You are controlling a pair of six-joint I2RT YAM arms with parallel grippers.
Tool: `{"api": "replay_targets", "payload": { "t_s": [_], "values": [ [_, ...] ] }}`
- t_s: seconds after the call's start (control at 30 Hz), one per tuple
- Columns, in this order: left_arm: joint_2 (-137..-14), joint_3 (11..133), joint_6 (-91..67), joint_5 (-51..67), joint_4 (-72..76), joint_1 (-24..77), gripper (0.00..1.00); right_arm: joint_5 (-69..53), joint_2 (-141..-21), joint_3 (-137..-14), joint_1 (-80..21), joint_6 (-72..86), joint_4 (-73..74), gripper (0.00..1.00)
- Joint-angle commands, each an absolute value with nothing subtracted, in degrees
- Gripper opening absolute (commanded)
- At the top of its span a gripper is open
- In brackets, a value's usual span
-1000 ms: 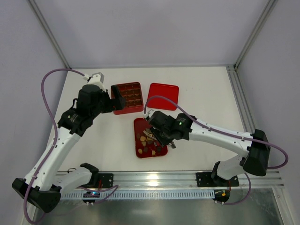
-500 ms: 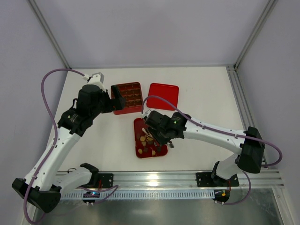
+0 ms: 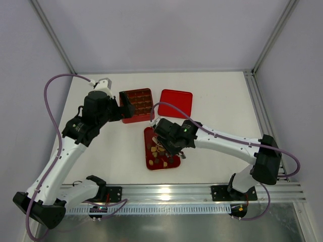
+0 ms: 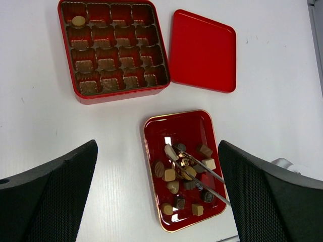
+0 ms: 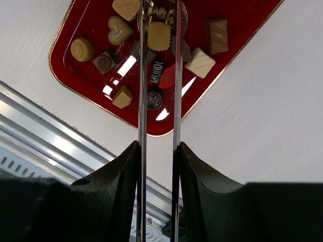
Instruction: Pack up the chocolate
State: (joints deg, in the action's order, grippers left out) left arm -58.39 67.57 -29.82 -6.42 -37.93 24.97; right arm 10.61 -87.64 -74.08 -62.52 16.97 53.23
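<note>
Tweezers [image 5: 143, 101] | right wrist: tines flank cream chocolate [image 5: 159, 36] | top external: too small

The white table [image 3: 222, 106] carries three red things. A box [image 3: 137, 105] with many compartments sits far and left of centre. A flat lid [image 3: 175, 103] lies just beside it on the right. A shallow tray [image 3: 146, 151] lies nearer, apart from both.

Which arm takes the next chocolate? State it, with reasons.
Right. The right gripper holds tongs whose tips bracket a chocolate in the tray; the left gripper hangs open and empty near the box.
</note>
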Motion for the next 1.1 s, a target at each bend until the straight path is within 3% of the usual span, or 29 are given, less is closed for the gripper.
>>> {"api": "replay_targets", "payload": {
  "t_s": [0.0, 0.3, 0.7, 1.07],
  "values": [
    [-57.92, 67.32, -29.62, -6.33, -35.42, 24.61, 1.0, 11.78, -88.5, -76.82, -62.67, 16.35, 52.56, 0.38],
    [-57.48, 67.24, -29.53, -6.42, -35.42, 24.43, 1.0, 11.51, -89.03, -76.64, -62.23, 16.7, 52.21, 0.37],
    [-57.66, 67.41, -29.36, -6.33, -35.42, 24.35, 1.0, 11.51, -87.89, -77.34, -61.61, 17.23, 52.29, 0.24],
    [-57.66, 67.68, -29.09, -6.42, -35.42, 24.17, 1.0, 10.46, -84.9, -79.28, -59.94, 18.02, 52.56, 0.21]
  ]
}}
